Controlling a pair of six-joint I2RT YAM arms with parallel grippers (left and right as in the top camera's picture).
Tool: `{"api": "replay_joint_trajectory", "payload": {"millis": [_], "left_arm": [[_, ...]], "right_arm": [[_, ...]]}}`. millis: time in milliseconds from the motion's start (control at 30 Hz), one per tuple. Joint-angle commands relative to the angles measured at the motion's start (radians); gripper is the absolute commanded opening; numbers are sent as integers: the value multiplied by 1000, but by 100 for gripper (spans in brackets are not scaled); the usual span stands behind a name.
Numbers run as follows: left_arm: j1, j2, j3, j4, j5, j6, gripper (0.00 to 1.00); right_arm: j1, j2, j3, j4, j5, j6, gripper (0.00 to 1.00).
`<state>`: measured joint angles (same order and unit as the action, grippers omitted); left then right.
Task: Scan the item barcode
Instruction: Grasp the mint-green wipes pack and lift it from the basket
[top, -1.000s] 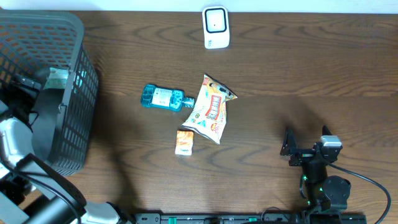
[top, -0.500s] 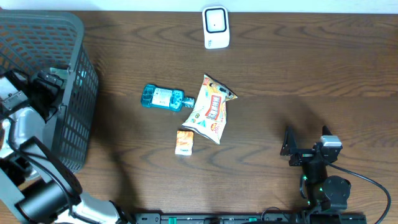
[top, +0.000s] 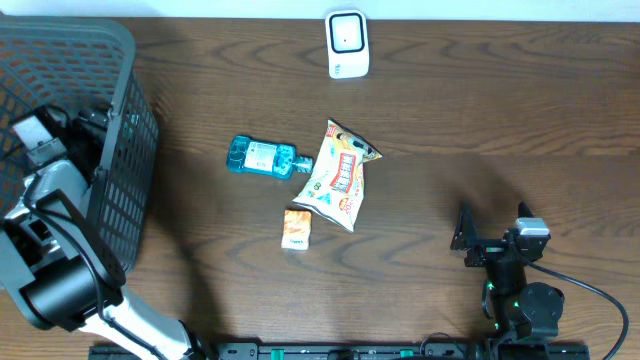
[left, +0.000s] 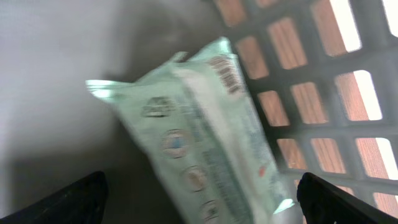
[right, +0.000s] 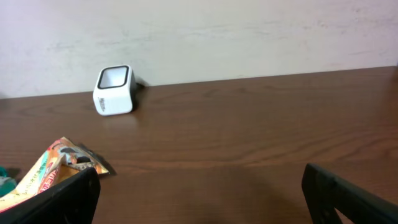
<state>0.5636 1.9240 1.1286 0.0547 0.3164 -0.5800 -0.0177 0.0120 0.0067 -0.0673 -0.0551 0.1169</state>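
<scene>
The left arm reaches into the grey mesh basket (top: 120, 60) at the left end of the desk (top: 480, 130). Seen from its wrist camera, the left fingers (left: 74, 202) are spread wide, their two dark tips showing only at the bottom corners of the view, and nothing is clamped between them. Ahead of them a pale green pack (left: 199, 143) lies inside the basket, slanting across the view with one long edge against the mesh wall; its print is too blurred to read, but a barcode shows near its top end

The right arm sits near the front edge of the desk on the right side, well apart from every item. The right fingers (right: 62, 196) are also fully spread and hold nothing, pointing across bare wood toward the far wall (right: 249, 31)

The white scanner (top: 347, 42) stands at the far edge of the desk, near the middle, its dark-framed window facing up. In the centre of the desk lie three loose items: a blue bottle (top: 262, 157) on its side, a snack bag (top: 338, 175) just to its right with its left edge touching the bottle's cap end, and a small orange box (top: 297, 229) just beside the bag's lower corner. All three are well clear of the scanner and of both arms
</scene>
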Motion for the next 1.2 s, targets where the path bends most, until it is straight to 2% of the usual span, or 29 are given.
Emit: {"api": "replay_joint_trajectory", "payload": {"millis": [0, 233, 300, 433, 467, 533, 600, 700, 867, 1000, 1067, 1167], "left_arm": [[-22, 84, -16, -13, 8, -21, 98], [-24, 137, -16, -3, 7, 12, 99], [-24, 151, -16, 0, 7, 31, 93], [-24, 175, -16, 4, 5, 53, 56], [-24, 179, -16, 6, 5, 53, 42], [-24, 179, -16, 8, 5, 68, 21], [-24, 179, -16, 7, 6, 99, 8], [-23, 172, -16, -10, 16, 139, 7], [-5, 93, -16, -65, 16, 138, 7], [28, -56, -16, -124, 16, 138, 7], [57, -217, -16, -171, 16, 138, 7], [80, -364, -16, -197, 15, 138, 8]], "right_arm": [[-8, -5, -1, -4, 1, -6, 99], [-8, -5, -1, -4, 1, -6, 99], [-8, -5, -1, -4, 1, -6, 99], [-8, -5, -1, -4, 1, -6, 99], [-8, -5, -1, -4, 1, -6, 99], [-8, -5, -1, -4, 1, -6, 99], [-8, -5, -1, -4, 1, -6, 99], [-8, -5, -1, -4, 1, -6, 99], [-8, -5, -1, -4, 1, -6, 99], [-8, -5, -1, -4, 1, -6, 99], [-8, -5, -1, -4, 1, -6, 99], [-8, -5, -1, -4, 1, -6, 99]]}}
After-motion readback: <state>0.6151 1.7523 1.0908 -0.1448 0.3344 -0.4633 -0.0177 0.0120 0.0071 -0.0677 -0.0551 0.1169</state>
